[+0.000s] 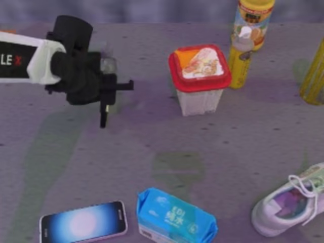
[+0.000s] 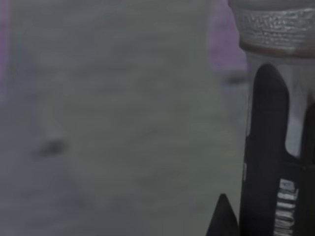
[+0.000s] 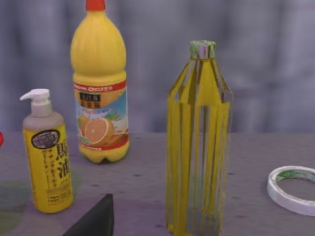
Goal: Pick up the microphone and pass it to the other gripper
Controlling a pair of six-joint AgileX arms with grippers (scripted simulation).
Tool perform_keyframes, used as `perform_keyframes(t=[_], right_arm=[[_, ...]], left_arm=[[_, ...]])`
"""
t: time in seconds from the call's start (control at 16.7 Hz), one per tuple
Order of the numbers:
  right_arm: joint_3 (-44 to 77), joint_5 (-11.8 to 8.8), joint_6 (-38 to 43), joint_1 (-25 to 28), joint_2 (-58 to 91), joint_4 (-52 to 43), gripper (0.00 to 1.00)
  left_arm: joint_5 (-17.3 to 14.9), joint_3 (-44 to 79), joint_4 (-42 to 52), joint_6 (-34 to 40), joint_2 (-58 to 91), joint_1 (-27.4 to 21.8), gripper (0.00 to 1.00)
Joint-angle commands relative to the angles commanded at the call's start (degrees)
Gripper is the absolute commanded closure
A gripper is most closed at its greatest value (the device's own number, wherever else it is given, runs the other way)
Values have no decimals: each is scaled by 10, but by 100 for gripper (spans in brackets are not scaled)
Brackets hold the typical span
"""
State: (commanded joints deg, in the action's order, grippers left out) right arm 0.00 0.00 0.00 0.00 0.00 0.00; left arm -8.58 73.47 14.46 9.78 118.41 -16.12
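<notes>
Left hand holding microphone

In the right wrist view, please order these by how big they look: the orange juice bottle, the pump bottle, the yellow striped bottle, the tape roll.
1. Yellow striped bottle, though it stands nearest the camera
2. Orange juice bottle, farther back
3. Pump bottle
4. Tape roll, cut by the picture's edge
</notes>
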Motion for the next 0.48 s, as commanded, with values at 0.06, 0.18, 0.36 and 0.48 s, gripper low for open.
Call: perform_keyframes(t=[0.06, 0.18, 0.36, 0.48], right_arm=[[0, 0, 0, 0, 0, 0, 0], [0, 0, 0, 0, 0, 0, 0], [0, 0, 0, 0, 0, 0, 0], [0, 0, 0, 0, 0, 0, 0]], left_arm=[[-19, -14, -50, -8, -9, 2, 100], [-59, -44, -155, -24, -28, 5, 100], [-119, -94, -319, -50, -63, 11, 100], [-156, -124, -419, -67, -89, 15, 100]])
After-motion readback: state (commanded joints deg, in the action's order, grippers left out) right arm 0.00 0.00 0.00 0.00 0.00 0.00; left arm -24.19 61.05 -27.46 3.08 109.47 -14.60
